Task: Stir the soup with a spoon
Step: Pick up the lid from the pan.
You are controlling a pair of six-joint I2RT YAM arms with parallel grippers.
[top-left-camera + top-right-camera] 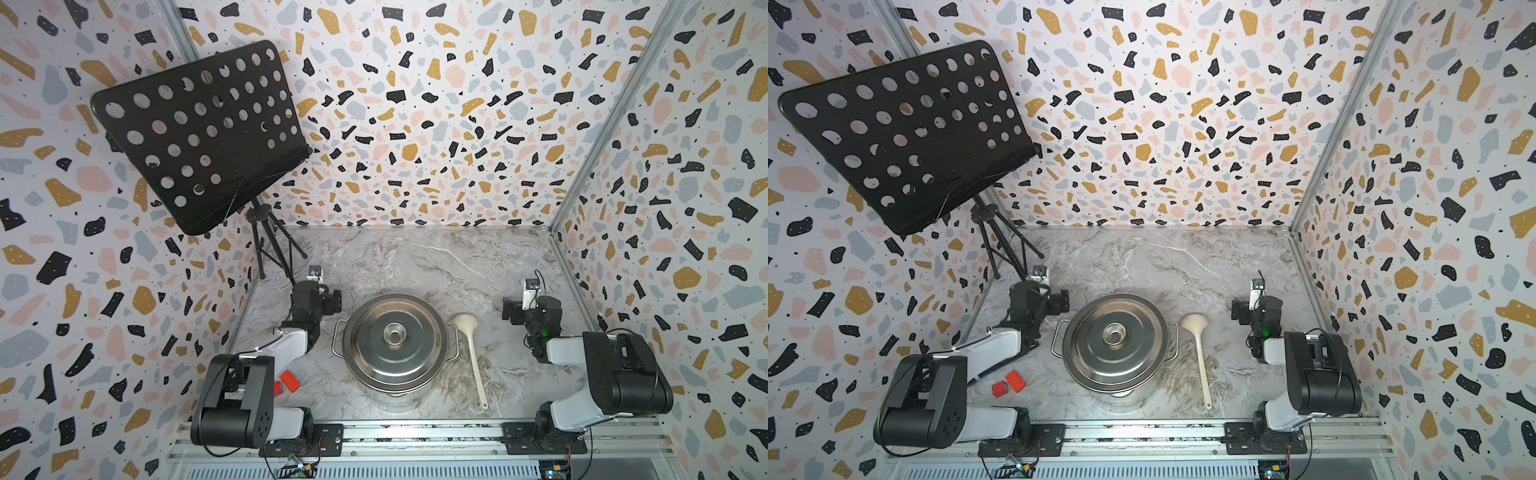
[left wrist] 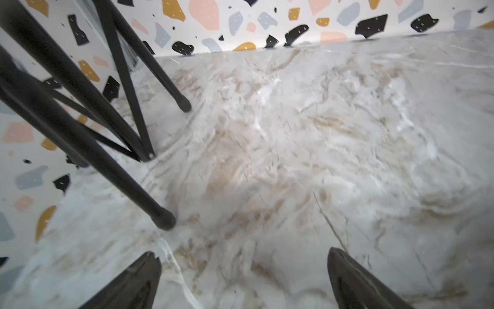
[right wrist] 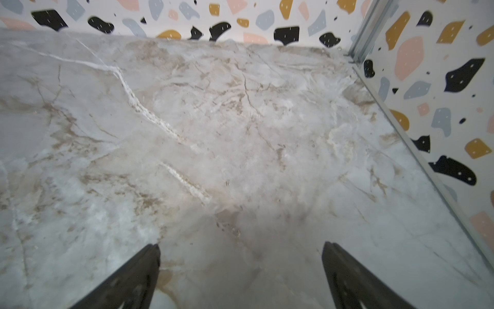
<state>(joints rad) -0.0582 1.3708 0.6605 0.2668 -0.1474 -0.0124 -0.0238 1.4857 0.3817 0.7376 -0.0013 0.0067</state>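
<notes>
So far: nothing of the stirring is done; every step is yet to do.
Left gripper [image 2: 242, 252]: jaws spread wide and empty, over the bare marble table [image 1: 415, 266]; the black legs of a music stand [image 1: 199, 133] stand just off its outer side.
Right gripper [image 3: 240, 244]: jaws spread wide and empty, also over bare table.
Pot [image 1: 401, 400]: steel, standing between the two grippers and somewhat back toward the arm bases.
Lid [image 1: 396, 341]: seated on the pot, knob up.
Soup: not visible, as the lid hides the pot's inside.
Spoon [image 1: 473, 361]: cream ladle lying flat between the pot and the right gripper, just beside the pot's loop handle; bowl toward the gripper, handle running back toward the arm bases; neither hand touches it.
Left to do, as judged: take the lid off, grasp the ladle, dip it, stir.
Bystanders: two red blocks [image 1: 289, 381] beside the left arm.
</notes>
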